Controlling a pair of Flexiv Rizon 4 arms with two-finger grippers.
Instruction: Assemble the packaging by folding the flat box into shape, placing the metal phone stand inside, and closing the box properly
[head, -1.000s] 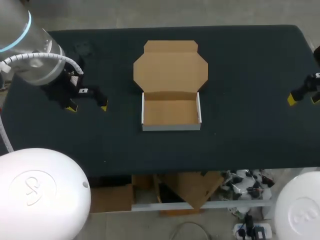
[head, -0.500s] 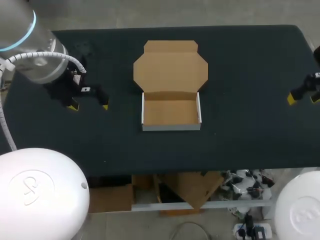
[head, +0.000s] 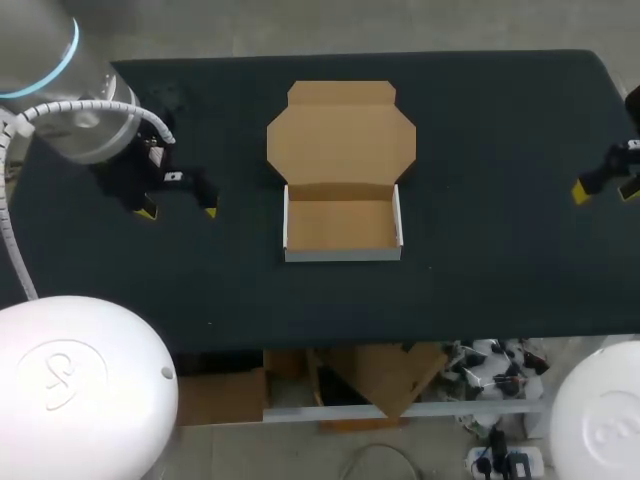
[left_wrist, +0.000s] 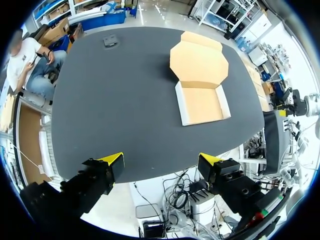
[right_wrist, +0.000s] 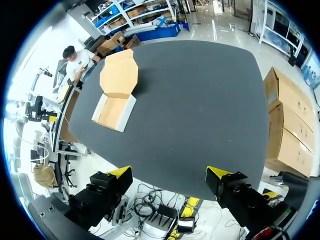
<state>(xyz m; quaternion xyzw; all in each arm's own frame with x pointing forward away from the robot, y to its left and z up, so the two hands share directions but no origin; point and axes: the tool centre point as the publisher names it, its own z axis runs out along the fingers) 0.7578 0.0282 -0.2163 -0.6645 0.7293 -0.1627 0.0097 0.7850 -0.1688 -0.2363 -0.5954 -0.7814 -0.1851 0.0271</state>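
**Jaws.** The left jaws stand open and hold nothing. Their yellow fingertips (left_wrist: 112, 159) are set wide apart with only dark tabletop (head: 480, 150) between them. In the head view the left arm (head: 70, 110) comes in over the tabletop's left end. Its jaws are above the surface, level with the box and well apart from it. The right jaws are likewise open and empty, fingertips (right_wrist: 120, 172) spread. In the head view they sit at the right edge of the tabletop, far from the box. Neither pair touches any item.

**Task item.** The box (head: 343, 226) lies near the middle of the tabletop, between the two arms. It is folded into a shallow tray with white outer walls and a brown interior. Nothing is visible inside the tray. Its lid (head: 341, 135) is open and stands tilted back off the tabletop on the far side of the tray, joined to it along the rear wall. Both wrist views show the box ahead of the jaws and well apart from them.

**Other.** A small dark object (left_wrist: 110, 41) rests near the far left corner of the tabletop, well apart from the box. Its kind cannot be told from these views.
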